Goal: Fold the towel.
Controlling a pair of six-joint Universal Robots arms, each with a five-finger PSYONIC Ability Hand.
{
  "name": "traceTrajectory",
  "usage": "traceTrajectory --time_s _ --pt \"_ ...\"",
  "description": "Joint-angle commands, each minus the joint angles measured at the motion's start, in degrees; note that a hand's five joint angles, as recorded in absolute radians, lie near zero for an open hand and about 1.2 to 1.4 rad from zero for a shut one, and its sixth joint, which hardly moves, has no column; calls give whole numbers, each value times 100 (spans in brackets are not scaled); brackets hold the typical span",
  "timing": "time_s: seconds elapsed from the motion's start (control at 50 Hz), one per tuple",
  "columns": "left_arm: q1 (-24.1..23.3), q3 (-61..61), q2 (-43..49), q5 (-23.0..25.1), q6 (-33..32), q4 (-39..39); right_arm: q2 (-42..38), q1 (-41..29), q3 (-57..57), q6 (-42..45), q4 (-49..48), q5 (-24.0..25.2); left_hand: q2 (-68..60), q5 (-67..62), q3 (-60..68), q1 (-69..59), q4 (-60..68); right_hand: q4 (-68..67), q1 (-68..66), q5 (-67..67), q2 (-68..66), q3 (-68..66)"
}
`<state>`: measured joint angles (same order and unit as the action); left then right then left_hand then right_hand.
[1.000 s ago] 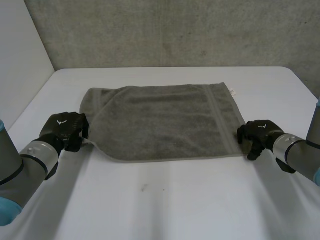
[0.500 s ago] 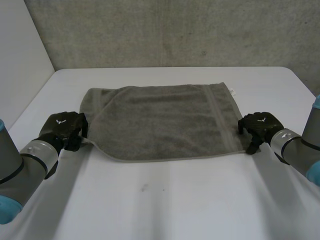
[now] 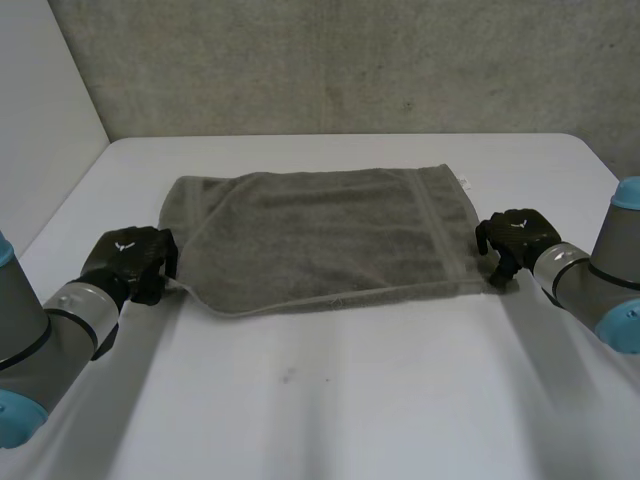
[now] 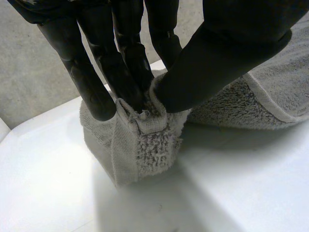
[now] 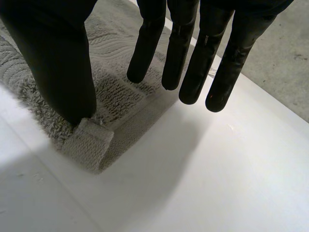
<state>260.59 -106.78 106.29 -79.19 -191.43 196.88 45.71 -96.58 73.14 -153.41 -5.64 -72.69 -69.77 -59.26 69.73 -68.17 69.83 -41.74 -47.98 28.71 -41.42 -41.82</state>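
Where the white table (image 3: 330, 400) ends at the back, a rough grey wall (image 3: 350, 60) rises, and a plain white panel (image 3: 40, 120) closes off the left side. Table top is smooth and matte, with a few faint specks near the middle.

Grey-green towel (image 3: 320, 240) lies spread across the far half of the table, long side across, roughly between the two arms. Terry pile, with a flat woven band (image 3: 432, 230) running near its right end and a small white label (image 3: 466, 183) sticking out at the far right corner. Near edge sags in a shallow curve, and a soft crease bends from the near left corner toward the far edge.

Left hand (image 3: 128, 258) is at the near left corner. Its wrist view shows the fingers (image 4: 120, 72) and thumb (image 4: 212, 63) clamped together on that bunched corner of towel (image 4: 145, 145), which is lifted slightly off the table.

Right hand (image 3: 515, 240) is at the near right corner. Its thumb (image 5: 63, 72) rests on the hemmed corner (image 5: 87, 140), while the fingers (image 5: 193, 63) are straight and held apart from the thumb, gripping nothing
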Motion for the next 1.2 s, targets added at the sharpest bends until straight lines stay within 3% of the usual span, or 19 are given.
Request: traceTrajectory --time_s 0.02,0.24,0.5,1.2 --pt "0 0 5 0 0 0 -18 -45 -72 -286 11 -167 -1023 -1074 1027 -1183 1017 -669 -45 973 -702 -661" --pt "0 -9 14 0 -9 0 105 -45 131 -303 160 -96 -1023 -1074 1027 -1183 1017 794 1418 -491 761 802" --pt "9 -53 5 0 -9 0 966 26 754 -294 713 -44 -1023 -1074 1027 -1183 1017 2172 2796 -1868 2139 2180" --pt "0 0 137 0 -17 0 -53 -53 -106 101 433 -53 -1023 -1074 1027 -1183 1017 710 1334 -406 677 718"
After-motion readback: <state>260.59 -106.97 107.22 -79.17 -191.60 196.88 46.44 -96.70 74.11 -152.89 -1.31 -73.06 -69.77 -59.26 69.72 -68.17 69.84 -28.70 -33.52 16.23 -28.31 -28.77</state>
